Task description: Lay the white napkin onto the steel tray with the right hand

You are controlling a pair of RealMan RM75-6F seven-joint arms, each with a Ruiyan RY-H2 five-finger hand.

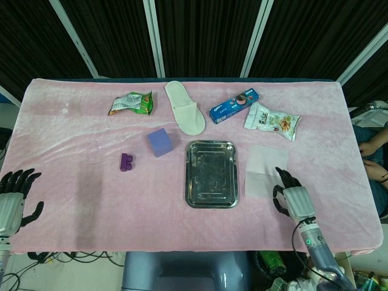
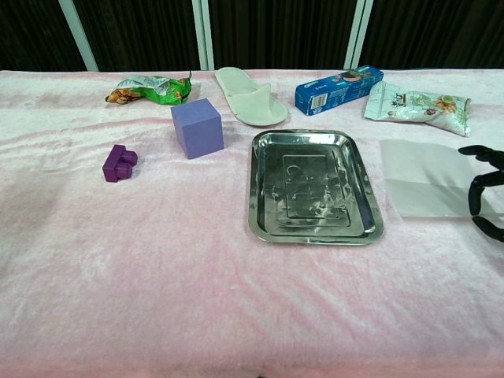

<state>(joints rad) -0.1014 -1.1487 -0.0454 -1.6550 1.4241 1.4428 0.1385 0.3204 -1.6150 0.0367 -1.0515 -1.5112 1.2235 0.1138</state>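
The white napkin lies on the pink cloth, its near edge lifted, just right of the steel tray, which holds nothing. My right hand is at the napkin's near right corner, its fingers apart and reaching over the napkin's edge. I cannot tell whether the fingertips touch the napkin. My left hand hangs off the table's near left corner with fingers spread and nothing in it. It does not show in the chest view.
Behind the tray lie a white slipper, a blue biscuit box and a snack bag. A purple cube, a small purple block and a green snack bag lie to the left.
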